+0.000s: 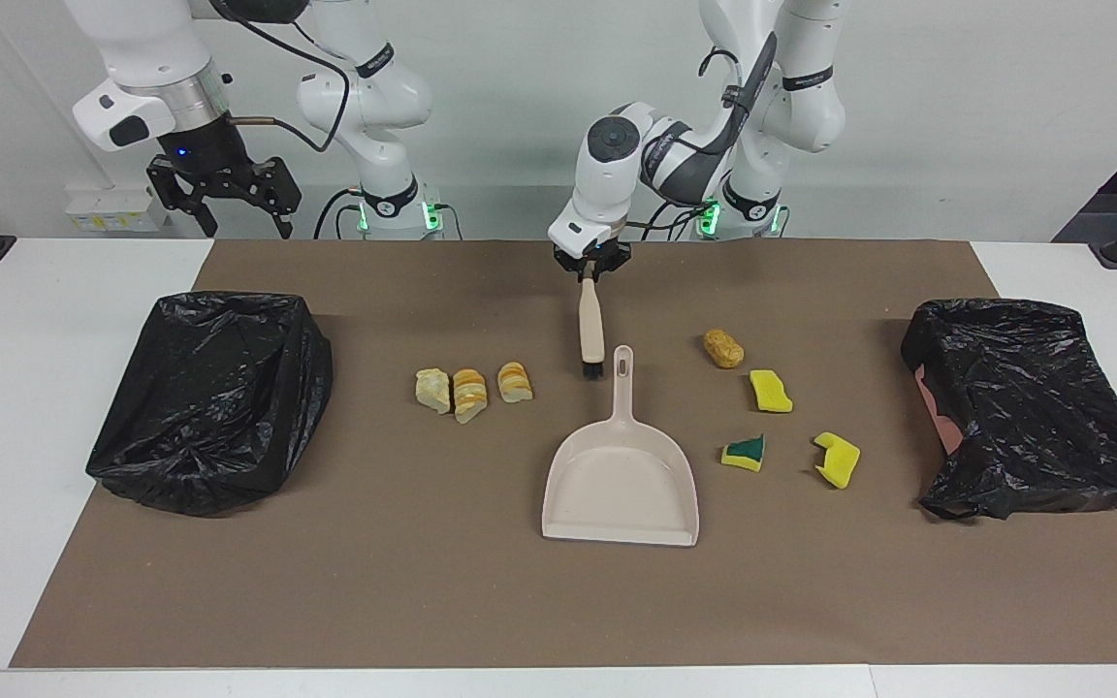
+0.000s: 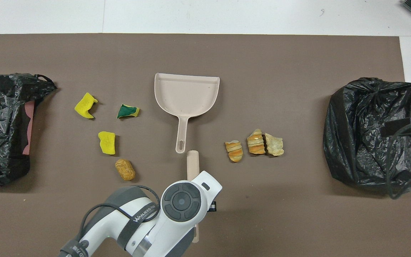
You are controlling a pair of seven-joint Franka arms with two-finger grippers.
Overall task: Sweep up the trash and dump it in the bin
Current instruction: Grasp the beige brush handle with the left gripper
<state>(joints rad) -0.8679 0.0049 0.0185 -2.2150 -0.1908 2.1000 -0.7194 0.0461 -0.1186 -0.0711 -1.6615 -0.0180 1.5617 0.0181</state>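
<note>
Left gripper (image 1: 590, 269) pinches beige black-bristled brush (image 1: 590, 325) handle, long axis pointing away from robots; three bread-like chunks (image 1: 473, 390) lie toward right arm's end; right gripper (image 1: 226, 199) waits, fingers spread.

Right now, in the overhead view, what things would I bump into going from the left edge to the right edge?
Black bag → yellow sponge → second yellow sponge → brown lump → dustpan → three bread chunks → second black bag.

One camera sits high across the desk (image 1: 54, 407), facing the robots at the top. The other looks steeply down from above them. Both share the brown mat (image 1: 481, 601).
</note>
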